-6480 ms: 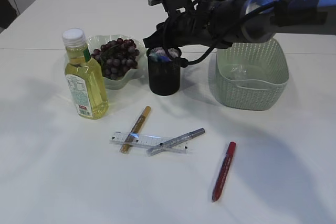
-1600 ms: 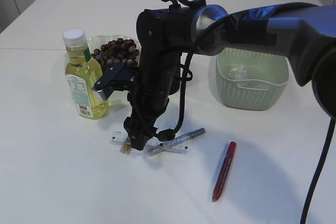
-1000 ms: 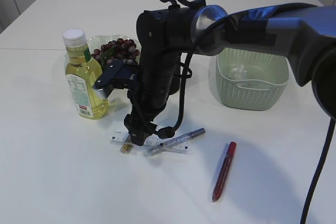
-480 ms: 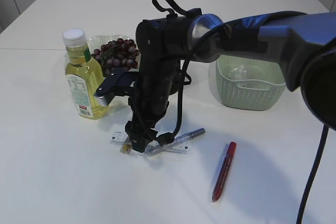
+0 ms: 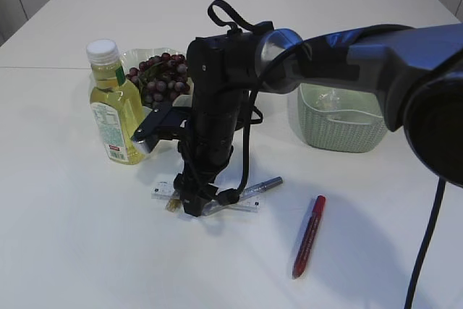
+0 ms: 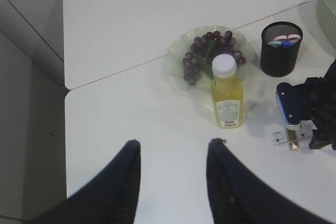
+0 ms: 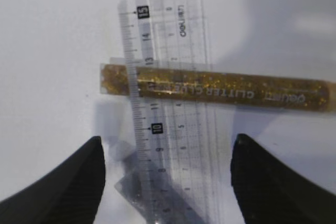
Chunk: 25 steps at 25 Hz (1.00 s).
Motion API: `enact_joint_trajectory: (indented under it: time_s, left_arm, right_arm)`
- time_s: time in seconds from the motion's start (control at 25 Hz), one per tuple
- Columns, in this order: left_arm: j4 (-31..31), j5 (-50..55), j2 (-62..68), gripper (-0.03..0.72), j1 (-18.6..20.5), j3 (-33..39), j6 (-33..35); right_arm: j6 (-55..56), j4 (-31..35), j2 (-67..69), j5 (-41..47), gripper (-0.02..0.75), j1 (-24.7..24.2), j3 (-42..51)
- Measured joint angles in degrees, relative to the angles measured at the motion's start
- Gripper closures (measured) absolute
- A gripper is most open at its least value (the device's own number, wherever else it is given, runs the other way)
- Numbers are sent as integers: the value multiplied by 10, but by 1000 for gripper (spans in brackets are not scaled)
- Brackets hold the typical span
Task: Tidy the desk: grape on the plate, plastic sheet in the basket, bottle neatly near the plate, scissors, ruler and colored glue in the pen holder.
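Observation:
My right gripper (image 7: 168,140) (image 5: 194,204) points straight down, open, with its jaws either side of the clear ruler (image 7: 173,103) (image 5: 246,203) and nothing held. A gold glitter glue (image 7: 220,90) lies across the ruler, and a silver glue (image 7: 152,198) (image 5: 264,185) lies under it. A red glue (image 5: 309,235) lies apart to the right. The bottle (image 5: 114,110) stands beside the plate (image 5: 134,58), which holds the grape (image 5: 160,77). The basket (image 5: 347,132) contains the plastic sheet (image 5: 329,99). Pink and blue handles show in the pen holder (image 6: 281,51). My left gripper (image 6: 174,142) hangs open, high above the table's left.
The right arm (image 5: 217,85) blocks the pen holder in the exterior view. The table's left edge (image 6: 65,129) runs close to the left gripper. White tabletop lies in front of the ruler and around the red glue.
My right gripper has come down from over the pen holder to just over the ruler and the glues, and opened wider. Nothing on the table has moved.

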Motion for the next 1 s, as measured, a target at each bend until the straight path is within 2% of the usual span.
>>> enact_joint_trajectory:
  time_s: [1.0]
  left_arm:
    - [0,0,0,380,0,0,0]
  right_arm:
    - [-5,0,5,-7,160,0,0]
